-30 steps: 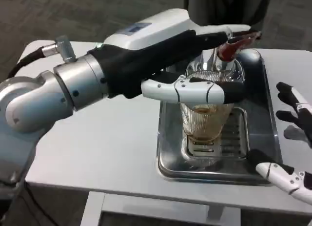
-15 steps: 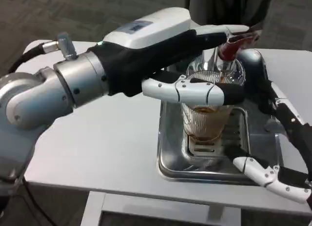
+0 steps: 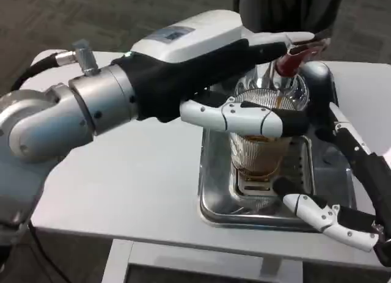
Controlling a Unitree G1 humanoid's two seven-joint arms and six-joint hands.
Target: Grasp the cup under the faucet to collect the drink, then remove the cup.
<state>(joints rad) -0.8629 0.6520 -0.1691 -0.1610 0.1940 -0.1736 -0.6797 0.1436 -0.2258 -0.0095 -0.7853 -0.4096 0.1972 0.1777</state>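
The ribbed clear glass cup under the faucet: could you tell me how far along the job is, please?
Done: the ribbed clear glass cup stands on the steel drip tray, part-filled with amber drink. In hand: the left hand presses the red tap lever; the right hand brackets the cup, open. Left: grasping and removing it.

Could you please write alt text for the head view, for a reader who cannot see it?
The left robot hand reaches over a ribbed cup of amber drink under a faucet, on a metal drip tray. The right robot hand is open beside the cup.
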